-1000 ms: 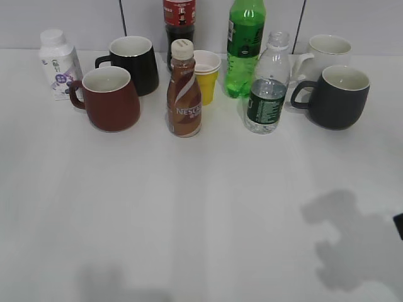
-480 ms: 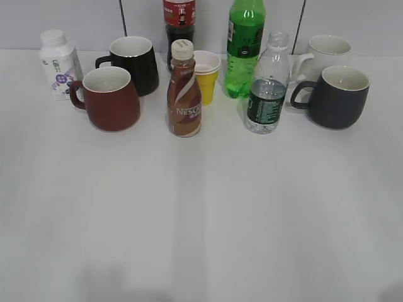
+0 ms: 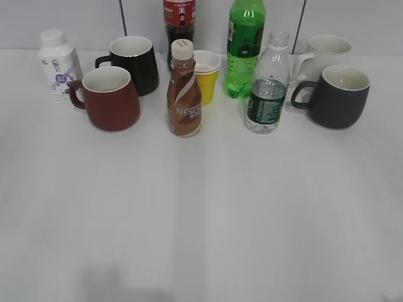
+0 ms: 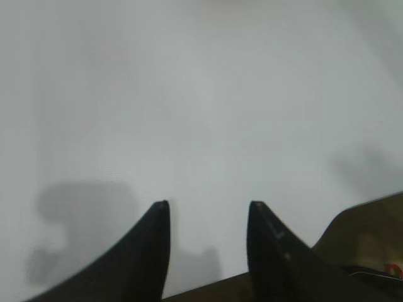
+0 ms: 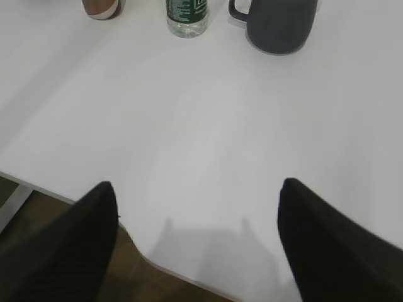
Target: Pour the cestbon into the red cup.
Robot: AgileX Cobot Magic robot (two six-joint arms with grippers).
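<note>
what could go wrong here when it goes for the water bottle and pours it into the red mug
1. The cestbon stands close between the green bottle and the dark grey mug; the wide-open right end effector could knock either one.
2. The Nescafe bottle stands between the cestbon and the red cup, so a low carry might tip it.
3. The black mug sits right behind the red cup; a stray pour could land there.

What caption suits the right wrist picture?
Open right gripper hovering over the table edge, facing the cestbon and a dark grey mug.

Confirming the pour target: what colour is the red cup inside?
White inside the red cup; exterior view shows it best.
</note>
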